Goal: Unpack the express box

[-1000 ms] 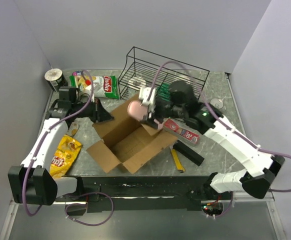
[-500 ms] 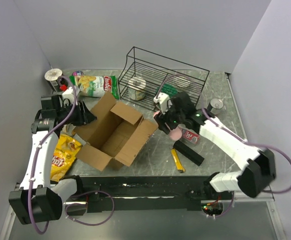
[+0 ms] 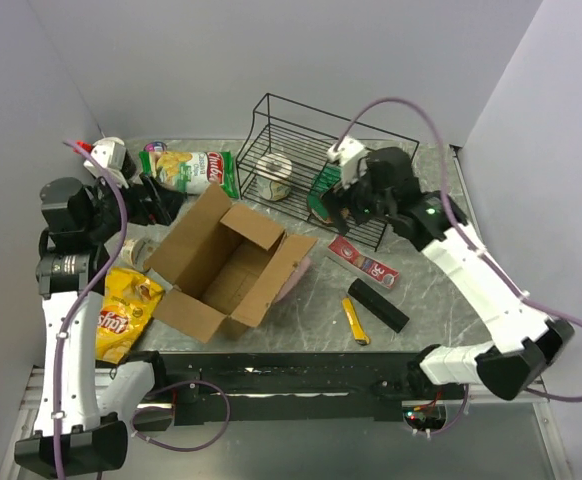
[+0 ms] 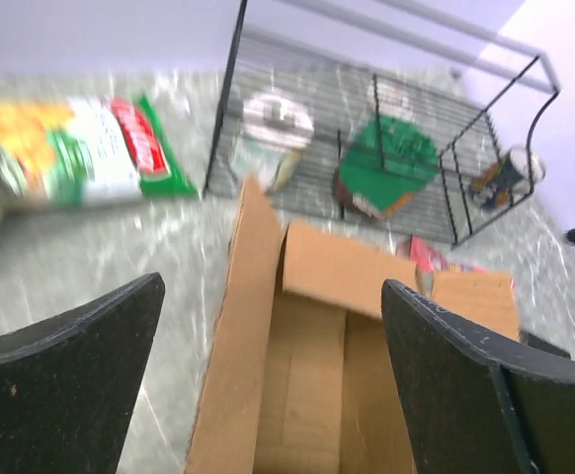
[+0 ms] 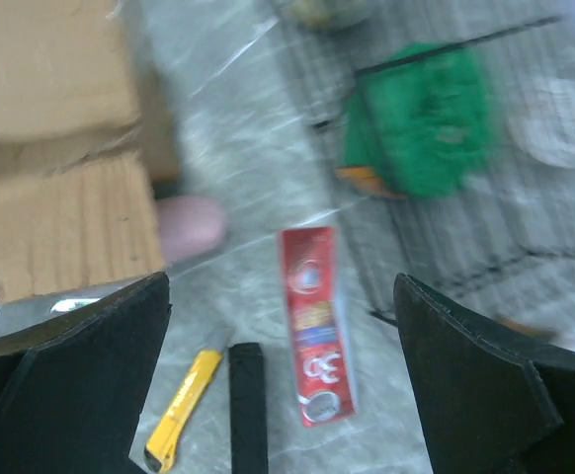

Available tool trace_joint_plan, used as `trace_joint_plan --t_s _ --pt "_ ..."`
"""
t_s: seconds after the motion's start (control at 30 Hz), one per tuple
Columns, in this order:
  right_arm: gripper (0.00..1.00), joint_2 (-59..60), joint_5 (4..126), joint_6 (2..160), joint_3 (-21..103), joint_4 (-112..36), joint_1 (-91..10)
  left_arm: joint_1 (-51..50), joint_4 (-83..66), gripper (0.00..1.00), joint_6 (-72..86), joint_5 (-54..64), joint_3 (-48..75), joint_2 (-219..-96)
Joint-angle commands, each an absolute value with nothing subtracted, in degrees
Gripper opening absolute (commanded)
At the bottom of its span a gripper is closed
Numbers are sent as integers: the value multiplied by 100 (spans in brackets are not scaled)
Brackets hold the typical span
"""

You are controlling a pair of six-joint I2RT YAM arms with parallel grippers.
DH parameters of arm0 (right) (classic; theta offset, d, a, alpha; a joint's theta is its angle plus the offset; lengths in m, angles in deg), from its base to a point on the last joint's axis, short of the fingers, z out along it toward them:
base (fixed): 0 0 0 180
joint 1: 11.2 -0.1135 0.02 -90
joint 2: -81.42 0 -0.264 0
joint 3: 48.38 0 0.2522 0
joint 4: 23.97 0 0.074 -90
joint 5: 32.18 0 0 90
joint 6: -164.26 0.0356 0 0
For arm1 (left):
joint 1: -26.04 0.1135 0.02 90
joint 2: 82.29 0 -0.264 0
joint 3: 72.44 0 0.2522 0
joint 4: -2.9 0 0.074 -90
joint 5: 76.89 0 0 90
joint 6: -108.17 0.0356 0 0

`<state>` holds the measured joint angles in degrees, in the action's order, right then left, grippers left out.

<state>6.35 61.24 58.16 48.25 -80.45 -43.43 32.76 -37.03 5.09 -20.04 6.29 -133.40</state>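
From the top camera we see the express box (image 3: 233, 262) lying open on the desk (image 3: 316, 315), flaps spread, its inside looking bare. The left pincer (image 3: 166, 200) hangs just off the box's far-left corner and does not touch it. The right pincer (image 3: 333, 208) hovers off the box's far-right side, in front of the black wire basket (image 3: 371, 140) that stands behind the box. A pink object (image 3: 293, 280) sits against the box's right flap. Right of the box lie a red carton (image 3: 363, 262), a black bar (image 3: 378, 305) and a yellow utility knife (image 3: 354, 322). A yellow chip bag (image 3: 121, 310) and a tape roll (image 3: 136, 250) lie left of the box, and a green-and-white snack bag (image 3: 191, 170) lies behind it.

In the left wrist view, the left pincer (image 4: 273, 286) stands wide open and holds nothing. The express box (image 4: 307, 395) is below and between its fingers (image 4: 65, 385). Beyond the box we see the wire basket (image 4: 386, 128) holding a green item (image 4: 386, 163), with the snack bag (image 4: 80, 153) to its left.

In the right wrist view, which is blurred, the right pincer (image 5: 283, 286) is also spread wide and empty. The express box (image 5: 50, 178) fills the upper left. The pink object (image 5: 189, 225) is just beside the box's edge. The red carton (image 5: 312, 326), black bar (image 5: 248, 405) and yellow utility knife (image 5: 184, 410) lie on the desk between the fingers (image 5: 485, 395).
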Motion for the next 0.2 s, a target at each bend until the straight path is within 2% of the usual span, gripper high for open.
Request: trace_joint_plan --t_s 0.0,0.17 --pt "100 917 4535 6695 5397 -8808 -4293 3281 -3450 97 472 -1915 1092 -13484" --pt "100 1785 4384 6723 4862 -8326 -4066 3272 -3643 96 508 -1705 1549 -14019"
